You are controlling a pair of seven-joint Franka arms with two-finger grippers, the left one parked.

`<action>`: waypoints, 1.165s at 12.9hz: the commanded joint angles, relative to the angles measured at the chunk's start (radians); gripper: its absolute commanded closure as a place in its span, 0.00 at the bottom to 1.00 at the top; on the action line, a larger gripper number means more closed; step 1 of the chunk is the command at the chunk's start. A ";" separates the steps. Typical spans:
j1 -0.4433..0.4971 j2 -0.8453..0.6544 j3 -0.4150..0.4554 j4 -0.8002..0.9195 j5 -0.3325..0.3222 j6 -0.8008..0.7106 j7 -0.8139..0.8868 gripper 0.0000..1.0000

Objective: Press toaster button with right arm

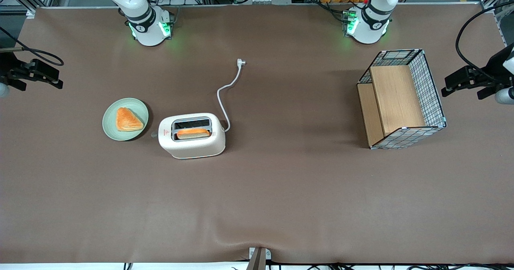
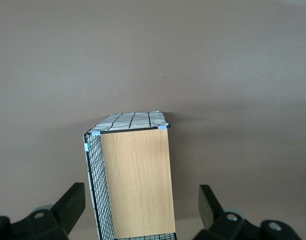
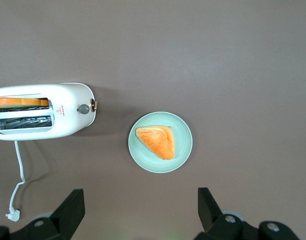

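The cream-white toaster (image 1: 192,135) stands on the brown table with an orange slice of bread (image 1: 193,133) in the slot nearer the front camera. Its small grey button (image 1: 153,133) sticks out of the narrow end face that points toward the working arm's end of the table. The right wrist view shows the toaster (image 3: 42,111) and the button (image 3: 83,109) from above. My right gripper (image 1: 48,77) hangs high above the table at the working arm's end, well away from the toaster. In the right wrist view it (image 3: 140,210) is open and empty.
A pale green plate (image 1: 108,119) with a triangular pastry (image 1: 128,119) lies beside the toaster's button end. It also shows in the right wrist view (image 3: 185,142). The white cord and plug (image 1: 241,62) trail away from the front camera. A wire and wood basket (image 1: 401,99) stands toward the parked arm's end.
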 commanded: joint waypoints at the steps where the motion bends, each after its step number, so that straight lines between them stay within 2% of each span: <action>1: -0.020 0.010 0.012 0.022 0.022 -0.010 0.002 0.00; 12: -0.029 0.012 0.010 0.020 0.022 -0.021 0.004 0.00; 15: -0.034 0.012 0.010 0.022 0.002 -0.016 0.005 0.00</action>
